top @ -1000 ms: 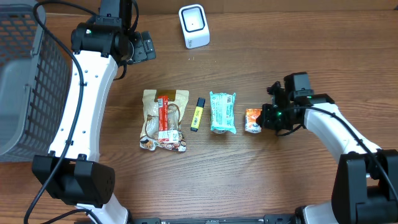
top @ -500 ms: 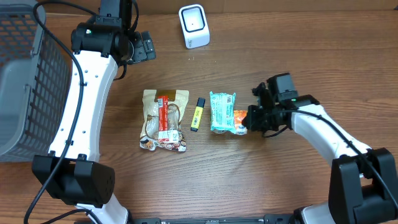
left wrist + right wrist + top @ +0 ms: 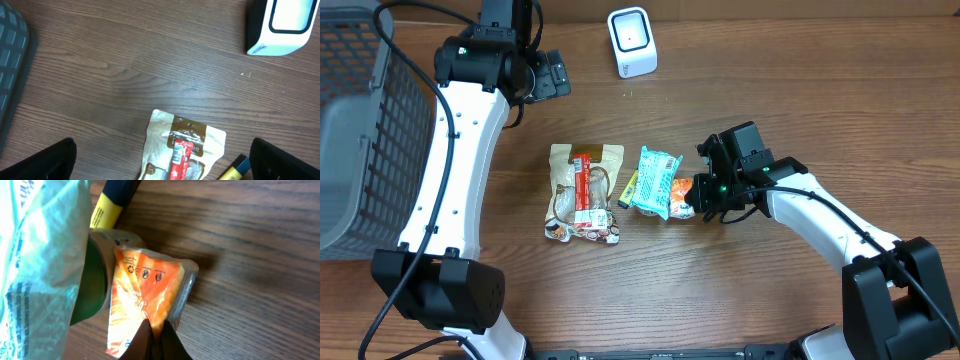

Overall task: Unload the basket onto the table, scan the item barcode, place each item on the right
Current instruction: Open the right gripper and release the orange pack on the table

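Two tools show. The right tool point(image 3: 155, 336) is pinched on a corner of the orange packet point(image 3: 145, 287), just right of the tabletop point(image 3: 770, 100) centre. The teal packet point(image 3: 655, 182) at its 9 o'clock partly covers a yellow highlighter point(image 3: 629, 186). No barcode is legible. The left tool point(image 3: 555, 75) is spread wide at 11 o'clock, near the scanner point(image 3: 632, 42).

White shells carried on left arm point(image 3: 458, 150) and right arm point(image 3: 825, 215), joints finished in black, black cables point(image 3: 438, 140) routed along both, left gripper point(image 3: 558, 75) and right gripper point(image 3: 706, 194) moulded in black, green light point(image 3: 721, 184) shown at right wrist
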